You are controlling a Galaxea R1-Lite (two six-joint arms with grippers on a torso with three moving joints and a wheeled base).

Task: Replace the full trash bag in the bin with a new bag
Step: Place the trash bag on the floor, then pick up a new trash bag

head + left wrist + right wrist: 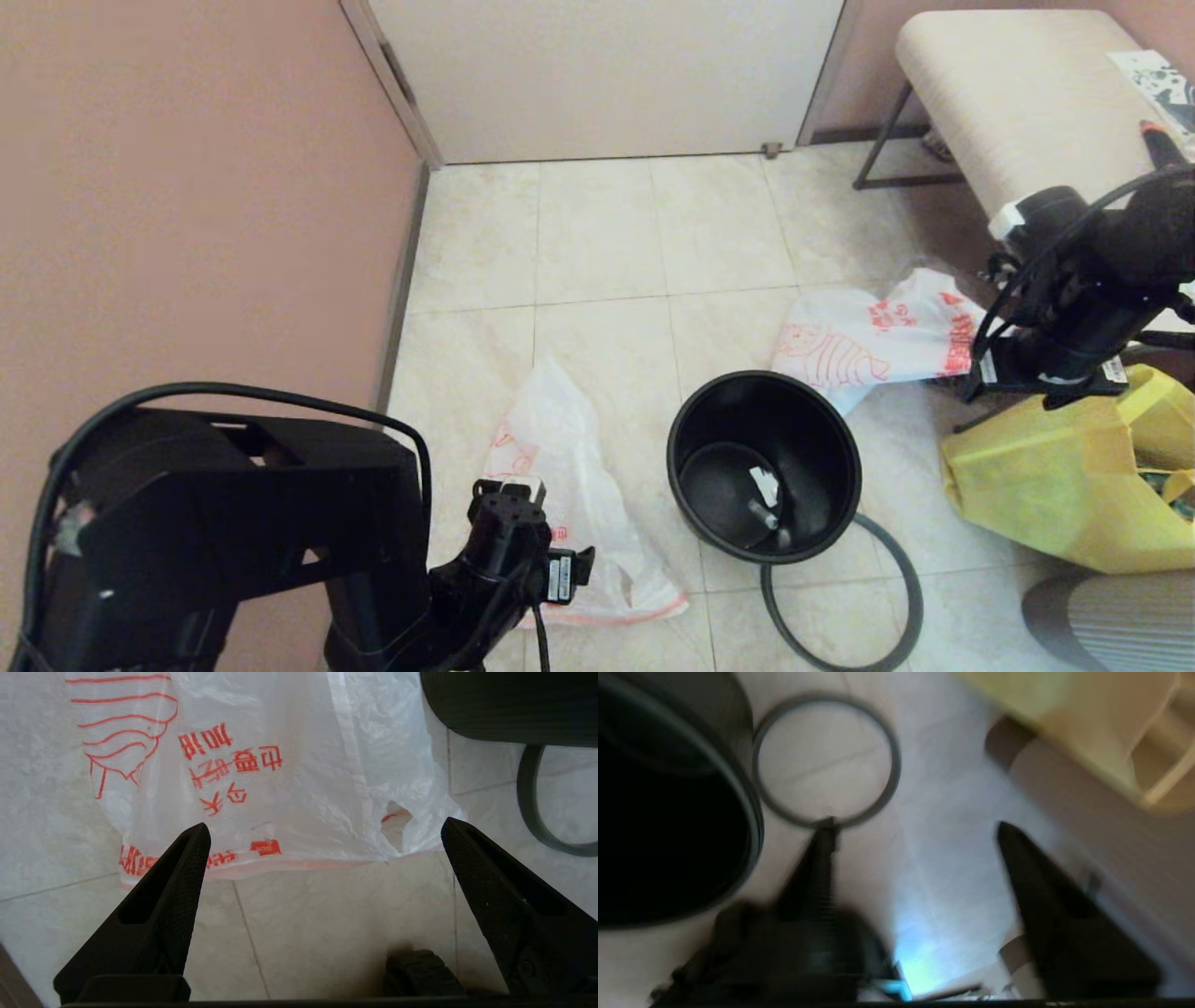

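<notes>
The black bin (764, 467) stands on the tiled floor with no bag in it and a few scraps at its bottom. Its dark grey hoop (845, 607) lies on the floor against its near side. A flat white new bag with red print (569, 495) lies left of the bin. My left gripper (324, 826) hangs open low over the floor at this bag's (289, 765) near edge, holding nothing. A bulging white bag with a red cat drawing (868, 341) lies behind the bin on the right. My right gripper (914, 825) is open and empty above the floor beside it.
A big yellow shopping bag (1055, 476) sits right of the bin under my right arm (1074, 317). A padded bench (1018, 103) stands at the back right, a shut door (607, 75) behind, a pink wall (187, 187) on the left. A grey ribbed object (1111, 621) lies at the near right.
</notes>
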